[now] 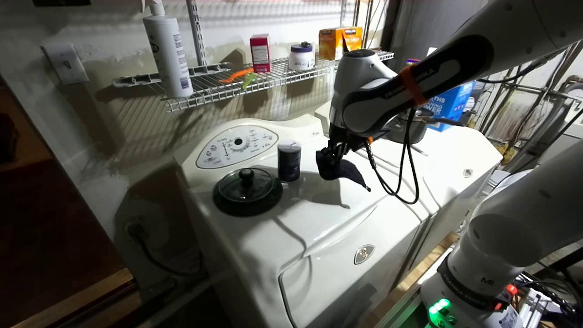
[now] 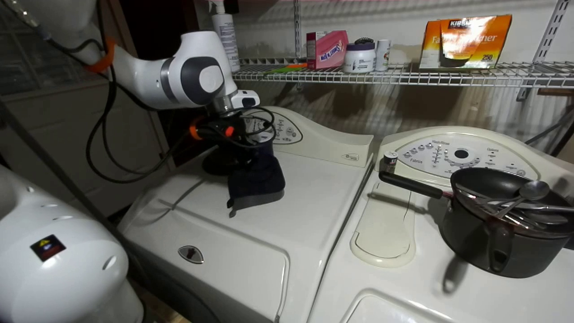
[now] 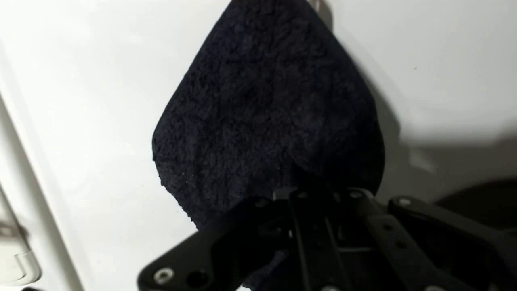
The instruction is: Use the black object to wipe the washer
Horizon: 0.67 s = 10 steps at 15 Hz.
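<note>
Cloth of nubbly black fabric [image 3: 258, 109], roughly square with rounded corners, hangs from the black two-fingered gripper [image 1: 336, 154] at the end of the white robot arm [image 1: 510, 36]. The jaws are brought together, with a fold of the cloth pinched between them. Below lies the smooth top of the large white boxy washer [image 1: 268, 241]; the cloth's lower tip hangs near it but apart, its shadow falling just beside. At the washer's far edge rises a pale control panel with a round dial [image 1: 237, 148].

In an exterior view, a dark upright cylinder with a pale top [image 1: 289, 165] stands left of the cloth; farther left, a black-knobbed clear glass lid [image 1: 234, 190] sits on a round black dish [image 1: 248, 212]. Right of the washer in an exterior view stands a second white appliance [image 2: 421, 280], with a deep grey pot [image 2: 533, 255] carrying a black frying pan [image 2: 484, 179] and metal spoons [image 2: 533, 190]. A white wire shelf [image 2: 399, 80] on the far wall holds a pink box [image 2: 329, 54], a purple-lidded white jar [image 2: 360, 62] and an orange fabric softener box [image 2: 466, 42].
</note>
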Available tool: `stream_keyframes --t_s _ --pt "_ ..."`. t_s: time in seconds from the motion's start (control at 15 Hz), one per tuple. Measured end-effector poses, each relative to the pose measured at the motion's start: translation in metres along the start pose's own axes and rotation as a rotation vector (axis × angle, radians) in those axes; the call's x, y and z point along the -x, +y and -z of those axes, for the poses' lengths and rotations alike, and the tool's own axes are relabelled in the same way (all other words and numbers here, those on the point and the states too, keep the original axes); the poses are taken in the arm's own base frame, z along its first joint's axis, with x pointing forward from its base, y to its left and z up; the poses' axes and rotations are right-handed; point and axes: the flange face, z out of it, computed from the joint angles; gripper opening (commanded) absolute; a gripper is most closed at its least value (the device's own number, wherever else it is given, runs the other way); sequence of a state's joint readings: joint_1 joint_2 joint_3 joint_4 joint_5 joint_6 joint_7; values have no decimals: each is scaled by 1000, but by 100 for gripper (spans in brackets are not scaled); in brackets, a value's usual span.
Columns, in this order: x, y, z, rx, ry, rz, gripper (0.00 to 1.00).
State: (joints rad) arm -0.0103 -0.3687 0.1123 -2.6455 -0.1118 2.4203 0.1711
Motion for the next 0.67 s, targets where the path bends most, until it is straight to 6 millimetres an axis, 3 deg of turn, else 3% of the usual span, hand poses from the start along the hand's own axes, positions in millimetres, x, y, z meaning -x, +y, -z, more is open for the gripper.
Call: stream_keyframes --t_s 0.27,0.47,0.53,0.67 --pt "-27 33 6 50 26 -33 3" --pt "-57 43 -7 83 12 -26 3" --pt "-69 46 -13 93 10 -20 11" --pt "-76 48 -23 90 -5 -23 11"
